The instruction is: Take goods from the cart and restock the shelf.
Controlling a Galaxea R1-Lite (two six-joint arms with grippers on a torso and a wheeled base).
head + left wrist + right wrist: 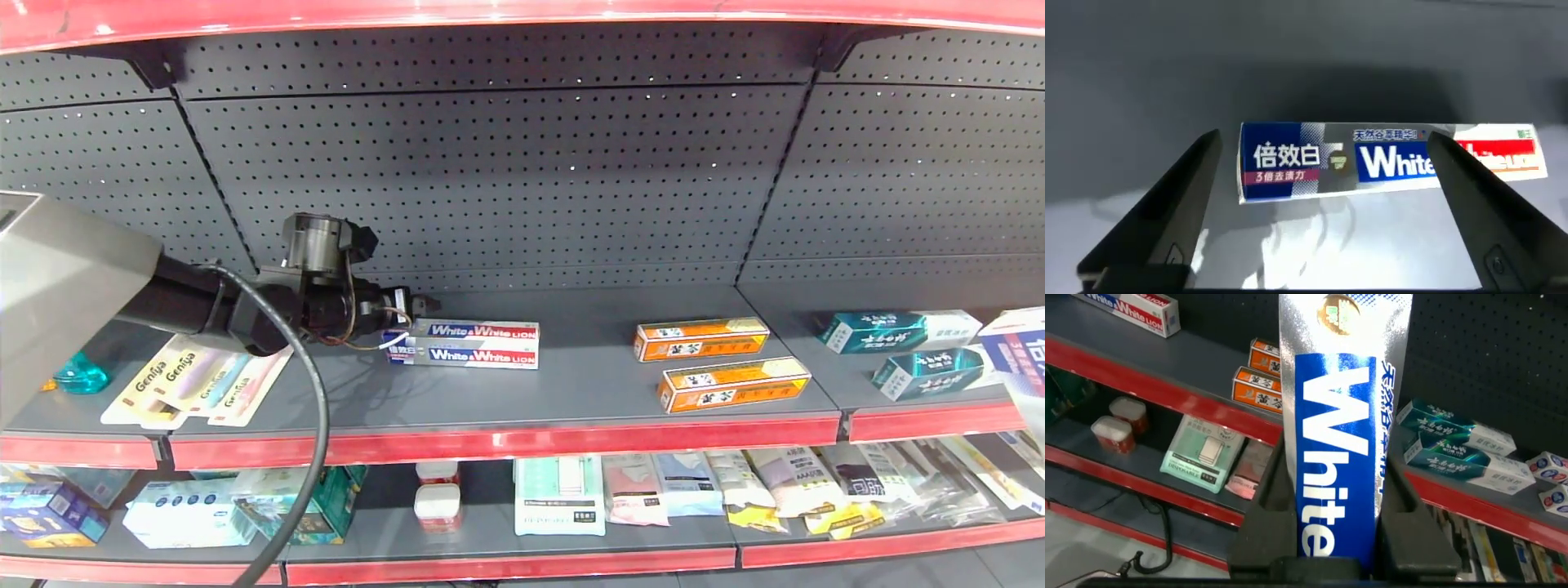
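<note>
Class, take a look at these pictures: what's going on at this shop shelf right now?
A robot is restocking toothpaste. Its left hand is open at the end of the shelved White & White box, which lies on the grey shelf; it grips nothing. Its right hand is shut on a blue-and-silver toothpaste box, held in the air in front of the shelves and not yet placed.

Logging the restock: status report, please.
Left tool open at shelved toothpaste box. Right tool shut on second toothpaste box. Orange boxes lie well aside.
</note>
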